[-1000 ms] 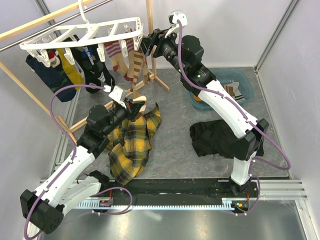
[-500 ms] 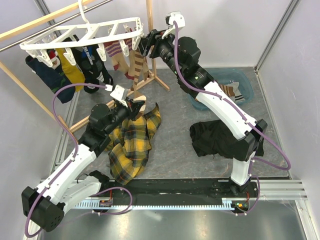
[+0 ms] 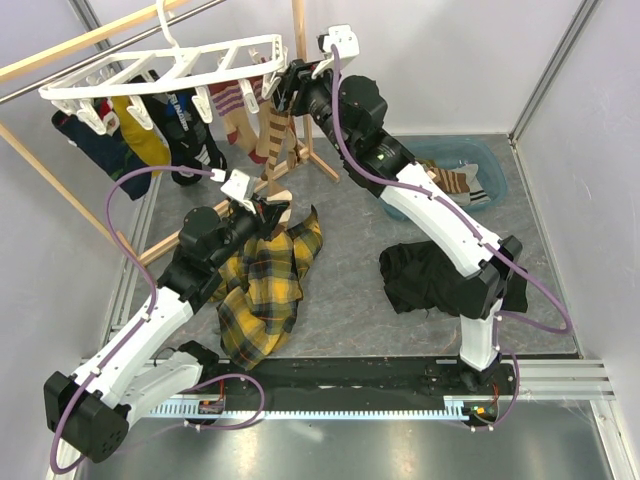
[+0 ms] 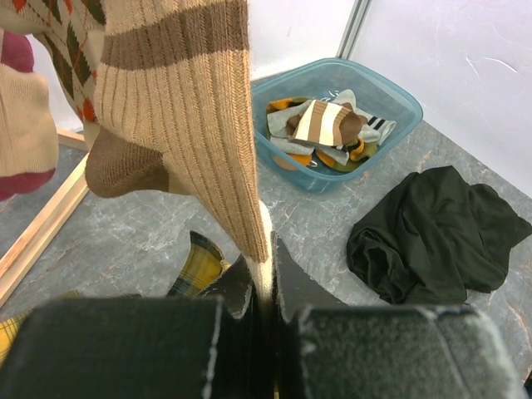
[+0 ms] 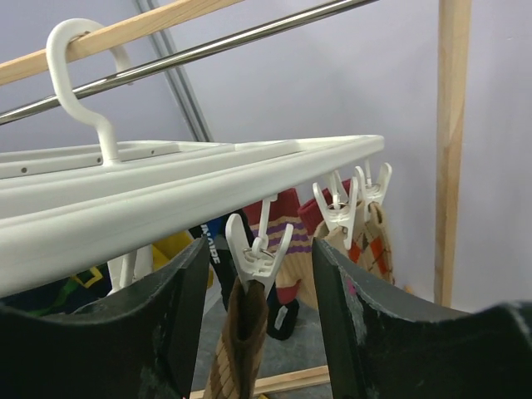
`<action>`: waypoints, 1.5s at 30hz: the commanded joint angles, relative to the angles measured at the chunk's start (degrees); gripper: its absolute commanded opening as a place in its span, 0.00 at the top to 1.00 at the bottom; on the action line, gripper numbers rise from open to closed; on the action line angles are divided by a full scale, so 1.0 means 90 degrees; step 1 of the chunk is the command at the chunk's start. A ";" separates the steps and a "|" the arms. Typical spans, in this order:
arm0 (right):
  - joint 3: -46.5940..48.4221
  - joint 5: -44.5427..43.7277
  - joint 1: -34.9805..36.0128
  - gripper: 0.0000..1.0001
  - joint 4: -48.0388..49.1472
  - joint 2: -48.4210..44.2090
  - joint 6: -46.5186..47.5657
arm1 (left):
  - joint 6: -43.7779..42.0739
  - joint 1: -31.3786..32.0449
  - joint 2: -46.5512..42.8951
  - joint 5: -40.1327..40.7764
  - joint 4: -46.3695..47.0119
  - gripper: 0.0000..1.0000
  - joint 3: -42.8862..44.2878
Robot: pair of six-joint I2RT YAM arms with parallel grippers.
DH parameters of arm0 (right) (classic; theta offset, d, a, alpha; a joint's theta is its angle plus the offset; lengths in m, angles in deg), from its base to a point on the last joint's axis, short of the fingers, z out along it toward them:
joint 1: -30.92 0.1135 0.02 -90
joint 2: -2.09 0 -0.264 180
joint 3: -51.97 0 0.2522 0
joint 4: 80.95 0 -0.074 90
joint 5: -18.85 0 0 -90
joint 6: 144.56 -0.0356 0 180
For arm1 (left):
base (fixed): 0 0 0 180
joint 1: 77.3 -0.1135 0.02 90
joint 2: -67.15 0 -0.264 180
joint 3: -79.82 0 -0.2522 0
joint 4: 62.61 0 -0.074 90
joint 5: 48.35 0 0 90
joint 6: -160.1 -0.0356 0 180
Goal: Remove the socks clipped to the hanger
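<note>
My left gripper point(image 4: 264, 281) is clenched on the toe end of the tan brown-striped sock point(image 4: 179, 108), which hangs down from above. My right gripper point(image 5: 259, 303) is released, with its fingers point(image 5: 170, 324) standing either side of a white clip point(image 5: 259, 249) that pinches a brown cuff. In the top view, the hanger point(image 3: 160, 72) hangs at 11 o'clock with socks point(image 3: 140, 140) clipped beneath it. A blue bin point(image 3: 486, 160) holding socks sits at 2 o'clock.

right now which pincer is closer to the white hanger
Right. The right pincer is open around a clip under the hanger; left pincer is far below, shut on a tan sock.
</note>
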 commanded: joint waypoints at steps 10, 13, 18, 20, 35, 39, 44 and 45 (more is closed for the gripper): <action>0.0842 -0.1721 0.0565 0.77 0.0328 0.0447 0.1014 | -0.0094 -0.0009 -0.0063 -0.0173 0.0407 0.98 0.0012; 0.0822 -0.1946 0.0594 1.00 0.0455 0.0427 0.1073 | -0.0094 -0.0009 -0.0073 -0.0182 0.0407 0.98 0.0012; 0.0764 -0.1956 0.0604 1.00 0.0465 0.0379 0.1131 | -0.0094 -0.0009 -0.0073 -0.0153 0.0407 0.98 0.0012; 0.0725 -0.1966 0.0604 1.00 0.0475 0.0340 0.1131 | -0.0094 -0.0019 -0.0073 -0.0144 0.0407 0.98 0.0012; -0.2062 -0.1196 0.0604 0.40 0.1089 -0.1397 0.0994 | -0.0133 -0.0009 -0.0483 -0.0358 -0.0002 0.98 -0.0047; -0.3628 -0.0814 0.0604 0.29 0.1227 -0.2520 0.1170 | -0.0240 -0.0009 -0.0561 -0.0787 -0.0382 0.98 0.0148; -0.5783 0.0004 0.0604 0.19 0.1578 -0.4229 0.1365 | -0.0328 0.0001 -0.0766 -0.1334 -0.0608 0.98 0.0188; -0.6060 0.0258 0.0604 0.18 0.1617 -0.4444 0.1385 | -0.0357 0.0001 -0.0805 -0.1451 -0.0676 0.98 0.0197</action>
